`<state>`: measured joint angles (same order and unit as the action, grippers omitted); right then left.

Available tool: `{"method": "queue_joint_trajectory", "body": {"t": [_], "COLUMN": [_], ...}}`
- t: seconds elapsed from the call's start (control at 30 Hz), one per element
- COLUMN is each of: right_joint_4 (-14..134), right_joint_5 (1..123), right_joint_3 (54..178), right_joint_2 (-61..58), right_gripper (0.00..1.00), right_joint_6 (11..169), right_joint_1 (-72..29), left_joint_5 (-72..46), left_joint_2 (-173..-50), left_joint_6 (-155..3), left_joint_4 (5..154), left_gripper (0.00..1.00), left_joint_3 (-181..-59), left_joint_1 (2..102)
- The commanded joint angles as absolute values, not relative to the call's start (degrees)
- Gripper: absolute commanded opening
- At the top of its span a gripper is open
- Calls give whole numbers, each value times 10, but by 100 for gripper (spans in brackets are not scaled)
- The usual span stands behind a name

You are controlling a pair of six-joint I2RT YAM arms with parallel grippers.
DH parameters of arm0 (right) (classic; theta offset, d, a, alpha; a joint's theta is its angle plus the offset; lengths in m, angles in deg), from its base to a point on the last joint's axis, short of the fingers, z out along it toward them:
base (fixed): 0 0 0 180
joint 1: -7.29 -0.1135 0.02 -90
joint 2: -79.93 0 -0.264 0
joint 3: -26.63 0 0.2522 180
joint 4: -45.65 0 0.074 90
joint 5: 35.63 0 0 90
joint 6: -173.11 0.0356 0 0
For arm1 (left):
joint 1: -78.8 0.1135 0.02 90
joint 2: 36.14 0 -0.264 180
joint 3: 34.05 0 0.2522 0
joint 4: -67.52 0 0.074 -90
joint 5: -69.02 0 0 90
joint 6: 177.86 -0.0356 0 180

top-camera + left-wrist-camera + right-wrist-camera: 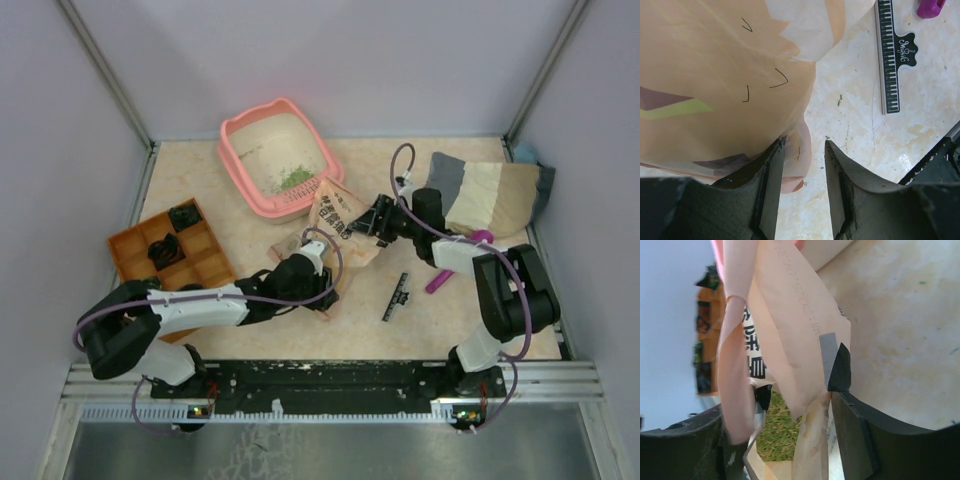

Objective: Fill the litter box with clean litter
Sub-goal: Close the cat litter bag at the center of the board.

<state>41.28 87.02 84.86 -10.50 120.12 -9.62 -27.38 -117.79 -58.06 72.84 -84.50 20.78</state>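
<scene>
Left gripper sits low over the desk at the near end of the paper bag. Its wrist view shows the fingers parted; a pink fold of the bag lies between them against one finger, with bare desk showing beside the other. Grasp: cannot tell. That view alone reads "Music" on the keyboard-print ruler and catches a scrap of the magenta scoop. Right gripper is at the bag's far-right edge. Its wrist view shows the bag's open mouth between widely spread fingers, paper against both, and green granules inside, hidden from above. Clamped or loose: cannot tell. Orange compartment tray at left. Farthest: litter box, just beyond the bag, with clean litter a small pile in its near-right part. Folded cloth at far right.
</scene>
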Motion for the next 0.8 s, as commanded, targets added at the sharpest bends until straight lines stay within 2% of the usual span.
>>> {"method": "queue_joint_trajectory", "body": {"t": [0.0,0.1,0.2,0.37,0.63,0.77], "right_joint_4": [130,94,99,108,9,-41], "right_joint_5": [998,1027,1026,1037,1049,1042], "right_joint_3": [810,812,809,810,795,785], "right_joint_2": [-128,-134,-122,-111,-113,-128], "right_gripper": [56,43,22,3,0,0], "right_joint_6": [1350,1376,1374,1375,1467,1506], "right_joint_1": [-75,-71,-71,-72,-82,-82], "left_joint_5": [-305,-301,-287,-273,-308,-264], "left_joint_2": [-1175,-1166,-1157,-1121,-1076,-1077], "left_joint_6": [-583,-578,-574,-563,-559,-558], "left_joint_4": [833,836,850,873,874,852], "left_gripper": [46,46,45,46,53,56], "left_joint_3": [-822,-826,-847,-893,-924,-918], "left_joint_1": [219,226,234,239,255,341]}}
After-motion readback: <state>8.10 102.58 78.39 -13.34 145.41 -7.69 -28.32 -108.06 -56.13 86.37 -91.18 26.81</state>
